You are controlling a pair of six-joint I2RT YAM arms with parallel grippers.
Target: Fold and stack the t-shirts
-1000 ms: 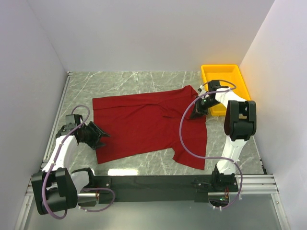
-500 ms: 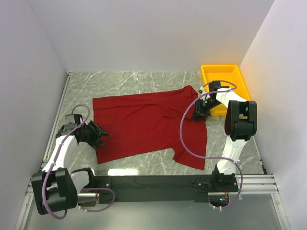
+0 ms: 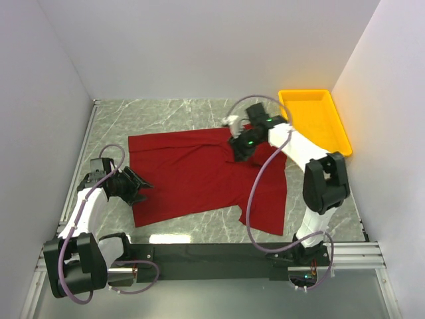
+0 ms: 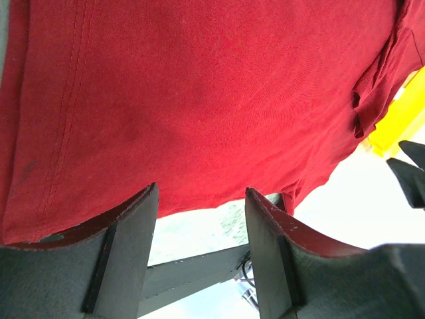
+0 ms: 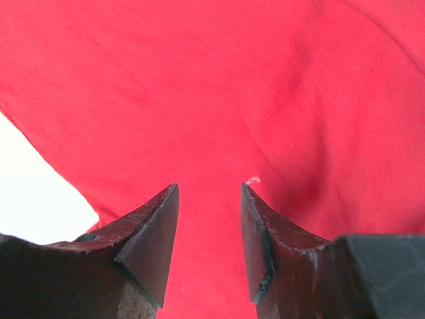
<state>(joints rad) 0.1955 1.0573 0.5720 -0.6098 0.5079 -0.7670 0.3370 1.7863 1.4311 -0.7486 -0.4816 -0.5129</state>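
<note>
Left arm [image 3: 83, 209] and right arm [image 3: 302, 147] are showing white shells with black joint housings. A grey-violet cable [image 3: 248, 199] is looping beside each. Right gripper [image 5: 210, 189] is showing dark, wedge-shaped fingers [image 5: 149, 246] at bottom of frame.

The left arm [image 3: 85, 203] bends along the frame's left edge, the left gripper [image 3: 137, 187] at mid-left with jaws parted, while the right arm [image 3: 300, 150] stretches to upper centre, the right gripper [image 3: 239, 150] also parted.
</note>
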